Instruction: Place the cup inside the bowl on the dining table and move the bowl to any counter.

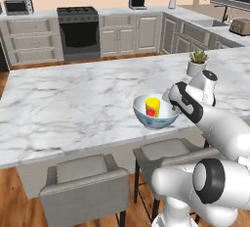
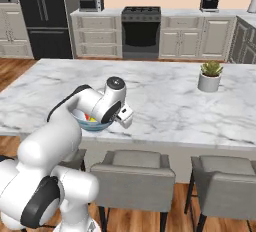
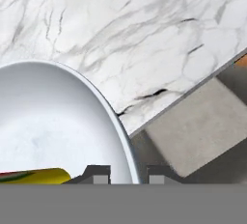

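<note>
Two dark fingertips rise at the bottom of the hand view, one on each side of the bowl rim, so the gripper straddles the wall; whether the jaws are pressing on it cannot be told. That close view shows the white inside of the bowl, a sliver of the yellow cup lying low inside it, and the marble edge of the dining table just beyond the rim, with a grey chair seat below the edge.

From the left base view the bowl sits near the table's front edge, and the cup stands upright inside it, its red patch facing the camera. The arm's wrist reaches the bowl's right rim, hiding the gripper itself. A potted plant stands farther back on the table, behind the bowl and to its right.

In the right base view the arm covers most of the bowl; only its bluish underside and a trace of the cup peek out. Well behind the bowl, past the table, a counter carries a microwave.
</note>
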Controlling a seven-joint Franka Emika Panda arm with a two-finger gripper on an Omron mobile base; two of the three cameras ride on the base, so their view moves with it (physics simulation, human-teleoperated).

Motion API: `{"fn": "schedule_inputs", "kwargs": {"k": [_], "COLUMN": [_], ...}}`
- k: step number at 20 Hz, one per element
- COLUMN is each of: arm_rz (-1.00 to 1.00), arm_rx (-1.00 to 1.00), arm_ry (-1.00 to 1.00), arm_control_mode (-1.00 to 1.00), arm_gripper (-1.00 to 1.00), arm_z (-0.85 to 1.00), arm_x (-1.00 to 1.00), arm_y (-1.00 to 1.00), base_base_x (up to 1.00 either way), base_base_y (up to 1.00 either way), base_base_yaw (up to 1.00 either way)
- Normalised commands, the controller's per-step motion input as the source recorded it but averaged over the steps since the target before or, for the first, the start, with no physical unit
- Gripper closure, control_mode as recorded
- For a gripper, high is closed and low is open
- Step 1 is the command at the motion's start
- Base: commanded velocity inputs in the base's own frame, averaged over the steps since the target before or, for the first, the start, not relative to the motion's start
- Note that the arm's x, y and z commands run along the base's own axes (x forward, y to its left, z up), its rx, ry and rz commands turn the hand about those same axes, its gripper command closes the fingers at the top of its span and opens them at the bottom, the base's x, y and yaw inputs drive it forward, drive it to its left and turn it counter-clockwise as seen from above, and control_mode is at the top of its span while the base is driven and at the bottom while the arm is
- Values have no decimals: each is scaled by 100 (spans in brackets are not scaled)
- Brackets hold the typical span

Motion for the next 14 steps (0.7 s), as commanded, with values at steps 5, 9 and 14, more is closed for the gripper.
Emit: {"fn": "schedule_inputs", "kwargs": {"k": [5, 9, 14], "arm_rz": [0, 0, 0], "arm_rx": [0, 0, 0], "arm_ry": [0, 0, 0], "arm_control_mode": [100, 100, 100], "arm_gripper": [100, 100, 100], "arm_z": [0, 0, 0], "arm_x": [0, 0, 0], "arm_y": [0, 0, 0], "base_base_x": [0, 4, 18], "base_base_y": [93, 100, 100], "base_base_yaw": [-3, -3, -4]}}
